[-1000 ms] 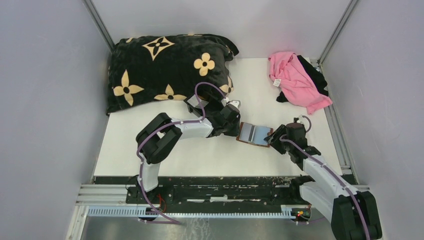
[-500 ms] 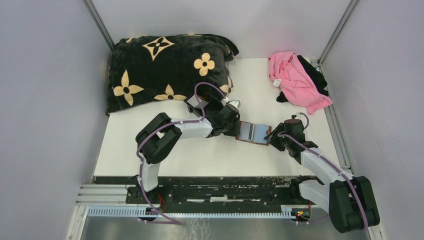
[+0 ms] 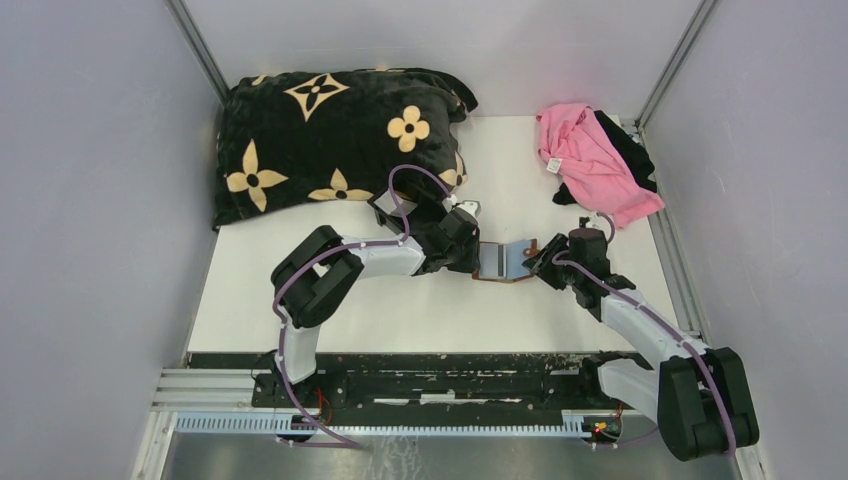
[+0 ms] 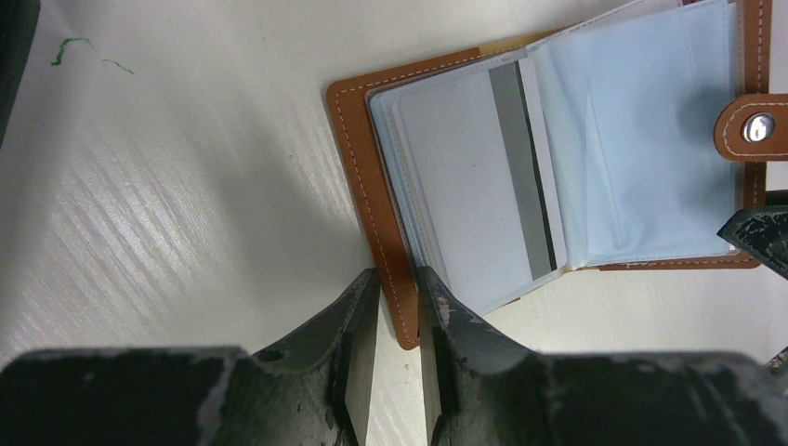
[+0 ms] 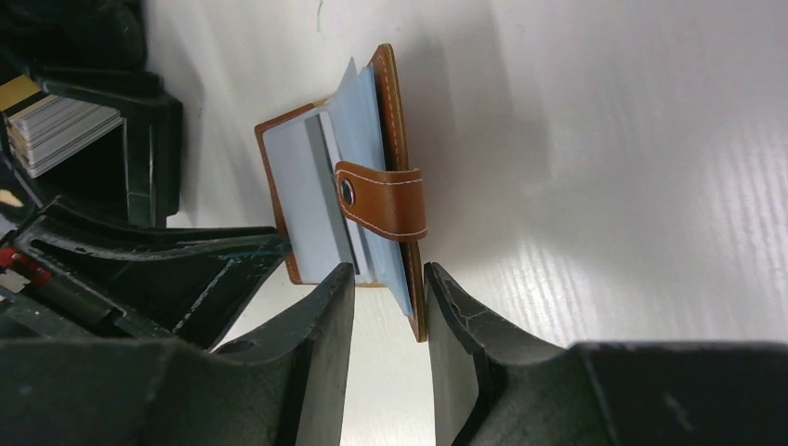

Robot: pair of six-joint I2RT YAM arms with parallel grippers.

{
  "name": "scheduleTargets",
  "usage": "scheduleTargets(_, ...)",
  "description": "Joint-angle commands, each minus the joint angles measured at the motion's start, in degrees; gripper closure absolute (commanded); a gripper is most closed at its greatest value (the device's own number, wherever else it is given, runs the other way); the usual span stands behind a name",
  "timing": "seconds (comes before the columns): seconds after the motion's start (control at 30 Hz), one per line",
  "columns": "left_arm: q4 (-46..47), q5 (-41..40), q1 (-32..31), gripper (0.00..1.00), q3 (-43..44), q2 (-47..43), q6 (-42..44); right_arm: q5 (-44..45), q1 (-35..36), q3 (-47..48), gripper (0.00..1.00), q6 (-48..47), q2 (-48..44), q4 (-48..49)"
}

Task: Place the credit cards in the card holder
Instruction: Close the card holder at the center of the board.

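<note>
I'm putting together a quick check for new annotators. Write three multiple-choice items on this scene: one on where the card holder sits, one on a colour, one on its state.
1. Where is the card holder? A far-left corner; B between the left pincer and right pincer; C far-right corner.
2. What colour is its snap tab? A black; B pink; C brown.
3. What state is the holder in? A open, a credit card showing inside; B snapped shut; C torn in half.
Answers: B, each wrist view shows it at that pincer; C, tan-brown leather with pale stitching; A, the clear pockets lie exposed and the tab is unfastened.
</note>
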Motion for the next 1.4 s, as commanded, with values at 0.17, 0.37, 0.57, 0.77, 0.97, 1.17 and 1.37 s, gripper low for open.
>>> scheduleTargets(0.17,-15.67,1.28,-0.78,0.69,-4.67,8.22,4.03,-5.16,0.27,4.94,0.59,-2.60,3.75,4.25)
scheduleTargets(0.37,-15.82,1.35,-0.81,0.69,-4.12,8.33,4.05,-6.29,0.36,6.61,0.63,-4.40,9.74,3.92)
scheduleTargets(0.57,-15.25,1.28,-0.81,0.69,-4.53,7.41,3.36,-6.83,0.56,8.32,0.79,-5.35,14.85,3.71)
scheduleTargets(0.77,-13.42,0.63,-0.72,0.68,-6.37,4.13,2.13,-5.49,0.53,10.49,0.99,-5.81,16.12,0.17)
scheduleTargets(0.97,-9.14,3.37,-0.57,0.69,-8.24,3.03,0.08,-5.64,0.53,11.64,0.99,-6.02,16.80,-1.93)
scheduleTargets(1.17,-5.84,1.65,-0.62,0.72,-8.75,0.18,-1.77,-5.71,0.49,12.24,0.99,-6.95,16.60,-4.15)
scheduleTargets(1.37,-1.33,1.89,-0.60,0.73,-9.07,-2.28,-3.33,-5.75,0.60,12.25,0.99,-7.72,17.08,-5.40)
